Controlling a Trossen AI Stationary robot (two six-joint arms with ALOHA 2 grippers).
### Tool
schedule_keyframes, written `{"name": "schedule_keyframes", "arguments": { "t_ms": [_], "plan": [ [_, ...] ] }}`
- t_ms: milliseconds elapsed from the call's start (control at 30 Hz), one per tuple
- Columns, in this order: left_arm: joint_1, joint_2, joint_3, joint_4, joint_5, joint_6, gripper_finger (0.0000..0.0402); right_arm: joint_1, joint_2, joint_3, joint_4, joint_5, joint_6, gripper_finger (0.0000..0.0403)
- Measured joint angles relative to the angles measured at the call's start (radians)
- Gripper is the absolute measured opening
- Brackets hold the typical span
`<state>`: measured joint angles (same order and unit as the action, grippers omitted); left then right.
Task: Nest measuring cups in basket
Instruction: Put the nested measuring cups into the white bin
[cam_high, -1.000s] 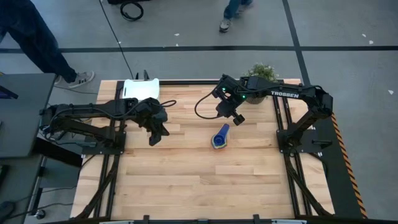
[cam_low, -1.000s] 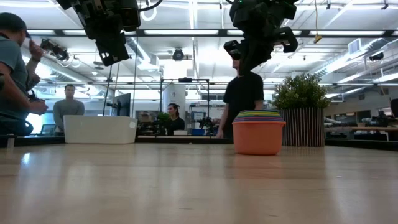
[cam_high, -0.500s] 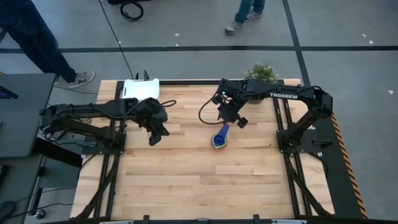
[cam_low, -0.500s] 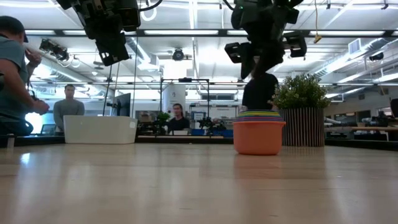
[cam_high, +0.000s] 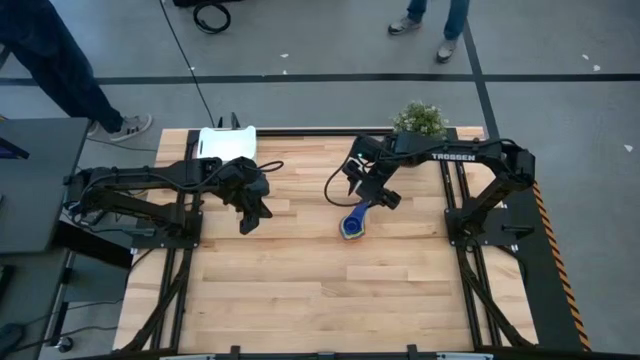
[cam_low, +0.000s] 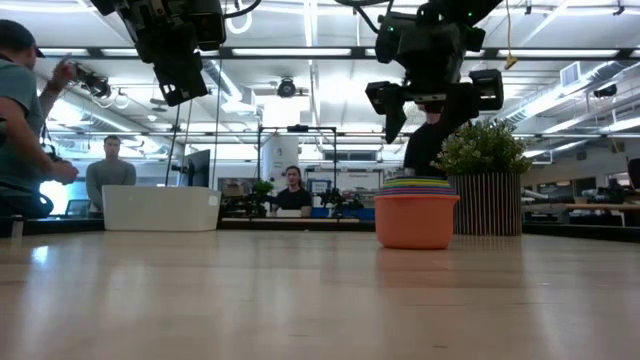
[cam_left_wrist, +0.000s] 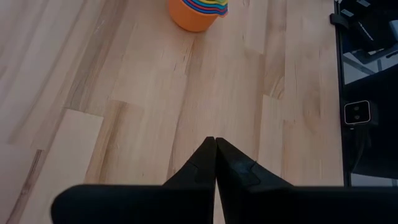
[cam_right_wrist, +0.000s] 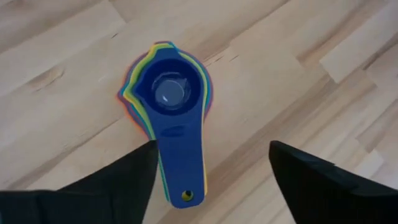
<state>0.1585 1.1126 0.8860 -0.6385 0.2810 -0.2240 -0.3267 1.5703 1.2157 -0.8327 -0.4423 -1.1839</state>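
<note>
The measuring cups stand nested in one stack on the table right of centre, dark blue innermost and orange outermost. The stack rests on the orange cup's base, and the handles point toward my right gripper. That gripper hangs open just above the stack, one finger on either side of the handles, touching nothing. My left gripper is shut and empty, held above the table left of centre. The white basket sits at the far edge, behind the left arm.
A potted plant stands at the far right corner, just behind the right arm; it shows behind the cups in the low view. People stand and walk beyond the table's far edge. Bare wood lies between the stack and the near edge.
My right gripper has opened from shut to wide, sunk toward the stack of cups and rolled about its own axis. The stack has stayed in place. My left arm has kept still.
</note>
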Motion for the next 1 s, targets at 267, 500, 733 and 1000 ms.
{"name": "schedule_keyframes", "arguments": {
  "t_ms": [267, 500, 733, 1000],
  "plan": [
    [0.000, 0.000, 0.000, 0.000, 0.000, 0.000, 0.0014, -0.003, 0.000, -0.049, 0.047, 0.000, 0.002, 0.0357],
    [0.000, 0.000, 0.000, 0.000, 0.000, 0.000, 0.0014, -0.009, 0.000, -0.071, 0.054, -0.002, 0.002, 0.0360],
    [0.000, 0.000, 0.000, 0.000, 0.000, 0.000, 0.0014, -0.009, 0.040, -0.107, 0.097, -0.026, 0.003, 0.0360],
    [0.000, 0.000, 0.000, 0.009, 0.000, 0.000, 0.0014, -0.007, 0.139, -0.106, 0.101, -0.034, 0.003, 0.0360]
  ]
}}
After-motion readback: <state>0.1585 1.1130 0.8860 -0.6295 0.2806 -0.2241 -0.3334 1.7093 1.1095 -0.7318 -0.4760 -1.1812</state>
